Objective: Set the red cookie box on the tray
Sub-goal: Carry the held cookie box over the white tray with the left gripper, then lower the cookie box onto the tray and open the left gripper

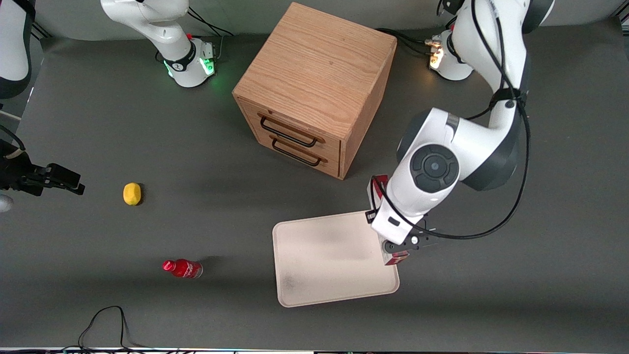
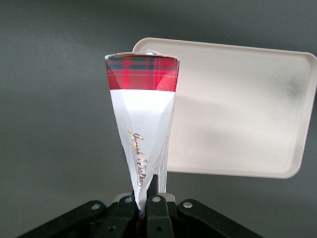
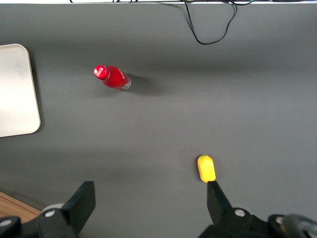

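Note:
My left gripper [image 1: 399, 242] is shut on the red cookie box [image 1: 377, 189], a slim box with red tartan and white panels. In the left wrist view the gripper [image 2: 148, 192] pinches the box [image 2: 142, 99] around its middle, fingers tight on both sides. The box hangs lengthwise over the edge of the cream-white tray [image 1: 324, 255] that lies toward the working arm's end of the table. Most of the box is hidden under the wrist in the front view. I cannot tell whether it touches the tray. The tray also shows in the left wrist view [image 2: 237, 114] and the right wrist view [image 3: 15, 89].
A wooden two-drawer cabinet [image 1: 314, 88] stands farther from the front camera than the tray. A small red bottle [image 1: 183, 268] and a yellow object [image 1: 131, 193] lie toward the parked arm's end. A black cable [image 1: 103, 319] loops at the table's near edge.

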`<state>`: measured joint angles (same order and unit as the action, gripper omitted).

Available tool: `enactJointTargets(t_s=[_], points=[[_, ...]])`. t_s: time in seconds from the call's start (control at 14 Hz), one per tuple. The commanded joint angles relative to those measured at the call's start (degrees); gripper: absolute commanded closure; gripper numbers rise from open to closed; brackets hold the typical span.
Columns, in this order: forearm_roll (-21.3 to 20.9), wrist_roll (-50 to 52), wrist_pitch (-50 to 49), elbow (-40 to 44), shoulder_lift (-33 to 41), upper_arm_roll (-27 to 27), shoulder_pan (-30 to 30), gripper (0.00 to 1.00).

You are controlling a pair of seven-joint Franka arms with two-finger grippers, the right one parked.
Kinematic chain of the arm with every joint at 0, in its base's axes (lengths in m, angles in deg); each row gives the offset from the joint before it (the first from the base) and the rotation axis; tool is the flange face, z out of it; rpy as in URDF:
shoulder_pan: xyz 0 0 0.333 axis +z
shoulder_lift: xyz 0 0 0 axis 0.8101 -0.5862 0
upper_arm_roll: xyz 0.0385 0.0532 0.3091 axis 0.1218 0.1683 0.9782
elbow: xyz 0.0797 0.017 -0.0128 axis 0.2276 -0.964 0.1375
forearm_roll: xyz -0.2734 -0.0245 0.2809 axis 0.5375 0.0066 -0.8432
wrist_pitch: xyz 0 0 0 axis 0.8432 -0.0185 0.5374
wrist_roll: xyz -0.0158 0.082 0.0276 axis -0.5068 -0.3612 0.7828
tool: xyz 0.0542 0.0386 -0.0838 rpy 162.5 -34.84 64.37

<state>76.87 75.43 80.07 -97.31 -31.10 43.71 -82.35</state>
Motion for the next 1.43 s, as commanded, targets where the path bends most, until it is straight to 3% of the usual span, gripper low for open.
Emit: enactJointTargets(t_s=[0.0, 0.64, 1.29, 1.36], points=[[-0.4, 0.8, 2.5, 1.5, -3.1, 0.5, 0.1, 1.00], [-2.3, 0.4, 11.9, 1.4, -11.5, 0.5, 1.3, 1.00], [-4.0, 0.5, 15.0, -1.2, -13.2, 0.5, 1.0, 1.00], [-4.2, 0.5, 15.1, -1.6, -13.2, 0.5, 1.0, 0.80]])
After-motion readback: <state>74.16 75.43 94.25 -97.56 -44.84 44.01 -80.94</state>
